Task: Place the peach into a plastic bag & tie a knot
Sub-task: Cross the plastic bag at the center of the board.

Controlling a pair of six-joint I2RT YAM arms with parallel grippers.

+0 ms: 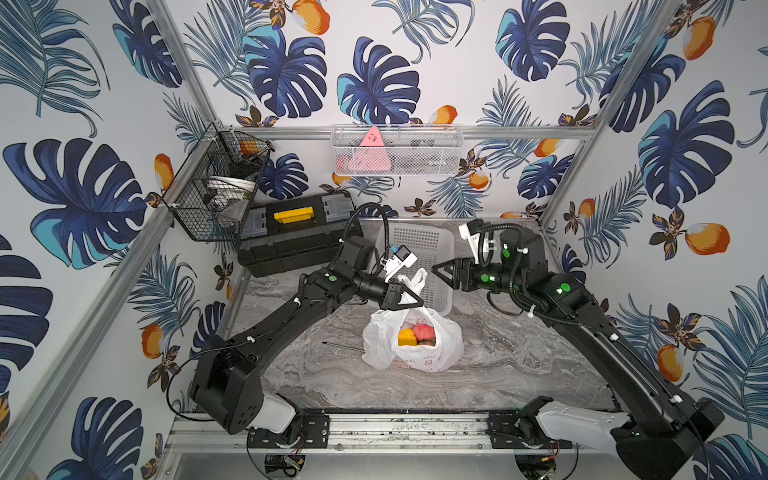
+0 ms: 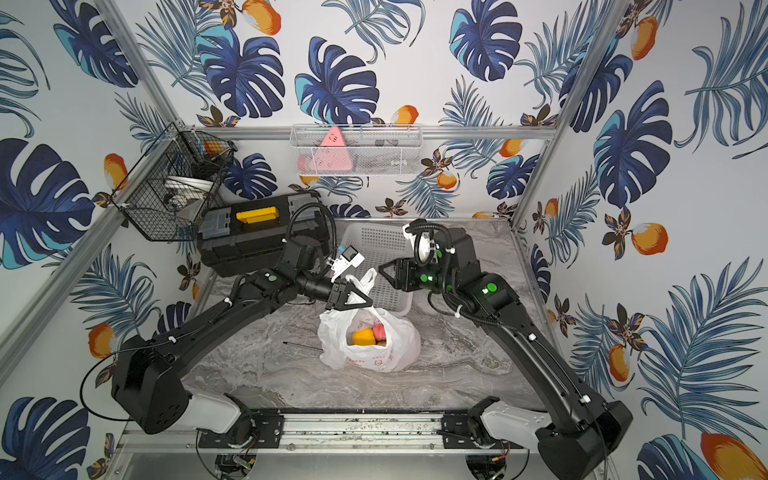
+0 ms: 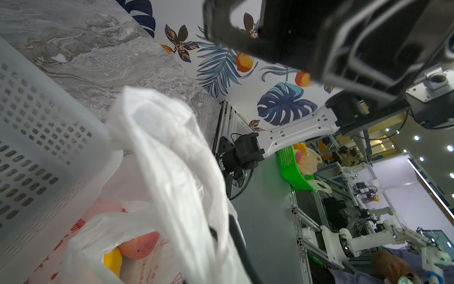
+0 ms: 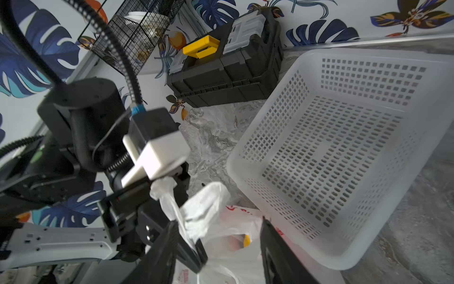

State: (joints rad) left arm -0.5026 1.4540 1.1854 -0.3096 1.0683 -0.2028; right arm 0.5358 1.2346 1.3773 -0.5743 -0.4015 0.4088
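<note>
The plastic bag (image 1: 419,353) (image 2: 374,353) stands on the marble table, its mouth open upward. Inside lie the pink-red peach (image 1: 423,331) (image 2: 378,330) (image 3: 140,246) and a yellow fruit (image 1: 407,336). My left gripper (image 1: 415,300) (image 2: 365,301) (image 3: 222,236) is shut on the bag's bunched white handles (image 3: 159,147), and one handle end (image 1: 417,278) sticks up past it. My right gripper (image 1: 435,268) (image 2: 383,268) (image 4: 218,221) hangs open just right of that handle end, with nothing between its fingers. No knot shows in any view.
A white perforated basket (image 1: 432,249) (image 4: 344,147) stands right behind the bag. A black toolbox with a yellow handle (image 1: 291,237) sits at the back left. A black wire basket (image 1: 216,187) and a white mesh basket (image 1: 395,149) hang on the walls. A thin dark stick (image 1: 340,345) lies left of the bag.
</note>
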